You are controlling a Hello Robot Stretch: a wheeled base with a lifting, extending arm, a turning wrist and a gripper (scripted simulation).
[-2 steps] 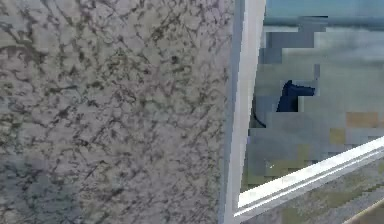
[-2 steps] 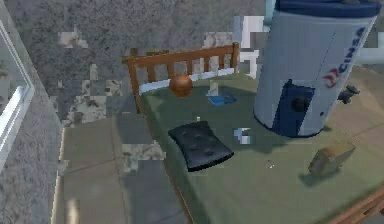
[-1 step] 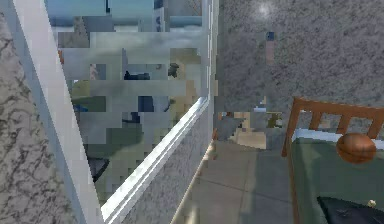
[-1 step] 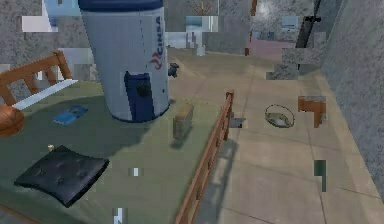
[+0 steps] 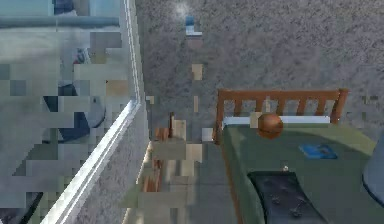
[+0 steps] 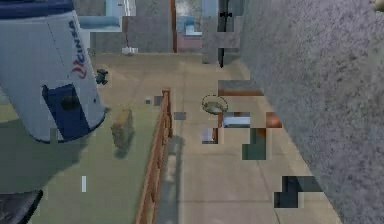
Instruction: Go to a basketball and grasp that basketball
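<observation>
An orange-brown ball, round like a basketball (image 5: 270, 125), rests on a green bed (image 5: 330, 175) close to the wooden headboard (image 5: 285, 101), right of the forward view's middle. The bed runs from the headboard down to that view's bottom right corner.
A glass pane in a pale frame (image 5: 95, 150) slants across the forward view's left, against a grey speckled wall (image 5: 250, 45). On the bed lie a blue flat thing (image 5: 318, 151) and a dark slab (image 5: 285, 195). In the arm side view stand a wooden rail (image 6: 155, 150), a big white-and-blue cylinder (image 6: 55, 70) and a small ring-shaped thing (image 6: 214, 103).
</observation>
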